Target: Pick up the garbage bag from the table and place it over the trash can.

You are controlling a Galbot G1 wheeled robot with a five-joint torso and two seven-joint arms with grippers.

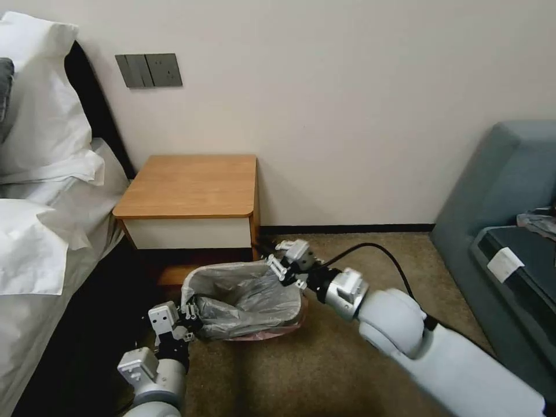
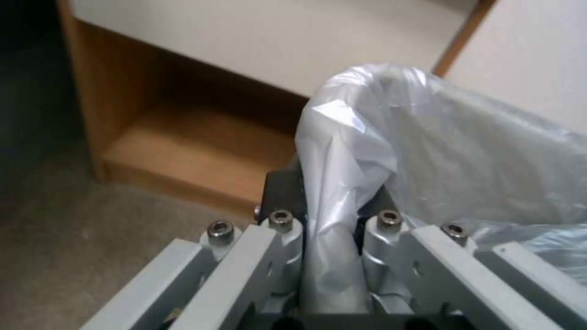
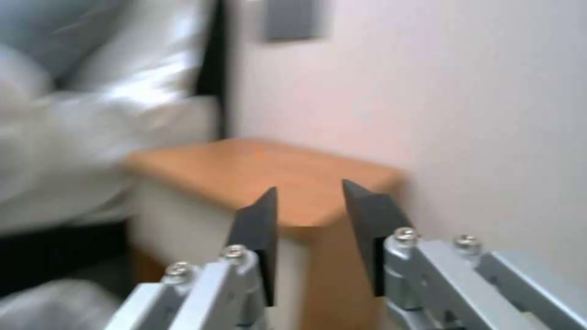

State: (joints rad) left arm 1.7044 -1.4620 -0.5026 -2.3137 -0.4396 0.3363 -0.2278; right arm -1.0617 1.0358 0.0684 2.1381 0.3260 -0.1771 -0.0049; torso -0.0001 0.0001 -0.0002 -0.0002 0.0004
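Crinkly grey garbage bag sits spread over the trash can on the carpet, just in front of the surface. I see left gripper, arm reaching up from below, clamped on the bag's near-left edge. Right gripper, arm stretched across low from the right, at the far-right rim, jaws apart, nothing between them.

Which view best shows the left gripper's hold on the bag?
The left wrist view: the bag runs as a pinched fold between the left gripper's fingers, shut on it. The head view gives the left gripper at the bag's near edge, grip too small to judge. The right wrist view has the table.
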